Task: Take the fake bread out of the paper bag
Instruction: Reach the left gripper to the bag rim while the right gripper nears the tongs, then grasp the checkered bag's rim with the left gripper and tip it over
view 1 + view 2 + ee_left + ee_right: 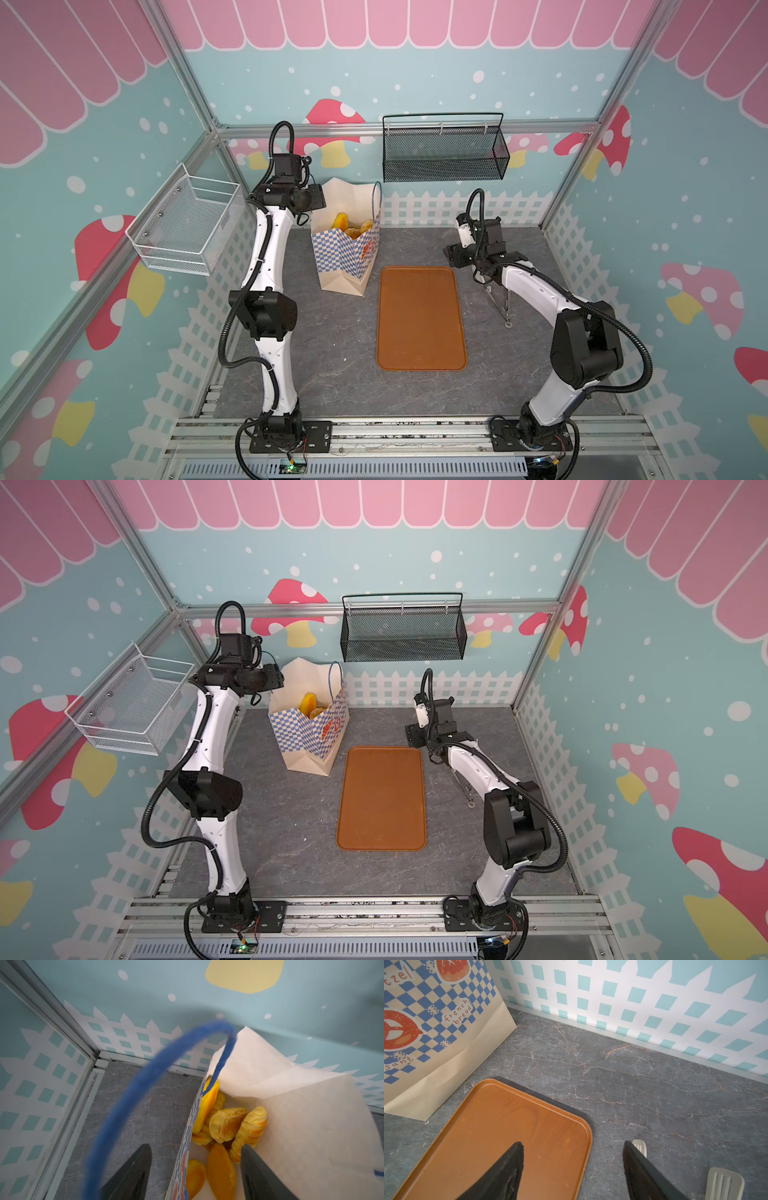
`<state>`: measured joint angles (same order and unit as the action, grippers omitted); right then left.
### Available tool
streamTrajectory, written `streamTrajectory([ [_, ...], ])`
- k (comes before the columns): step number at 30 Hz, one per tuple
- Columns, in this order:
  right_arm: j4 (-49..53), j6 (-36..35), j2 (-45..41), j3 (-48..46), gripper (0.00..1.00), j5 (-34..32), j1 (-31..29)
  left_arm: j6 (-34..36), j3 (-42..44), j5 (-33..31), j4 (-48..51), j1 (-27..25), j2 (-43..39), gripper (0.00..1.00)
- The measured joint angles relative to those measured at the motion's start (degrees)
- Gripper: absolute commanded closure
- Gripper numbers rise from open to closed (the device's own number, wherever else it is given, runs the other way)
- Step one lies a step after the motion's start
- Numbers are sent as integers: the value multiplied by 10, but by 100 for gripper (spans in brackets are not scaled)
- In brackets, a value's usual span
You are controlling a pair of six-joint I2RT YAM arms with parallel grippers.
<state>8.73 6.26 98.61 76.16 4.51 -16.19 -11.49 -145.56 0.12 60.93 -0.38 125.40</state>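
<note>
1. Bench with a grey marbled top carries the paper bag, which stands upright towards the back, left of centre in both top views, its mouth open.
2. The fake bread sits inside the paper bag as a pile of glossy yellow pieces low in the bag, some ridged and some smooth. A few show through the mouth in both top views.
3. The left gripper hangs at the bag's left rim with its jaws apart. One finger is outside the checkered wall and the other is inside. The inner tip is up near the rim, well above the ridged pieces. Nothing is clamped.
4. A blue cord handle arcs up from the bag's rim and passes close to the outer finger. It is blurred in the left wrist view.
5. The right gripper hovers low at the far right corner of the tray, jaws wide and holding nothing. One finger is over the tray and the other is over bare bench.
6. The tray, orange-brown and flat, lies mid-bench, its far left corner near the bag's base.
7. Tongs lie on the bench just right of the tray, under the right arm. One slotted tip is partly behind a finger in the right wrist view.
8. A white wire basket hangs on the left wall, and a black mesh basket on the back wall.
</note>
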Motion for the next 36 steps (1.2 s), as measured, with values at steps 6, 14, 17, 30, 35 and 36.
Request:
streamTrajectory([
  [6, 0, -8, 9, 10, 23, -8, 0, -3, 5, -1, 29, 0, 18, 42],
  [14, 3, -12, 16, 13, 23, -12, 0, 10, 7, -9, 36, 0, 22, 89],
  [17, 7, -14, 16, 13, 23, -18, 0, 19, 7, -20, 36, 0, 23, 100],
  [30, 55, -13, 14, 27, 20, -69, 1, 89, -9, -46, 49, 35, 15, 100],
  [35, 70, -10, 11, 27, 20, -72, 4, 123, 0, -57, 50, 44, -20, 100],
  [36, 72, -10, 10, 27, 20, -72, 4, 128, 3, -59, 50, 44, -31, 100],
])
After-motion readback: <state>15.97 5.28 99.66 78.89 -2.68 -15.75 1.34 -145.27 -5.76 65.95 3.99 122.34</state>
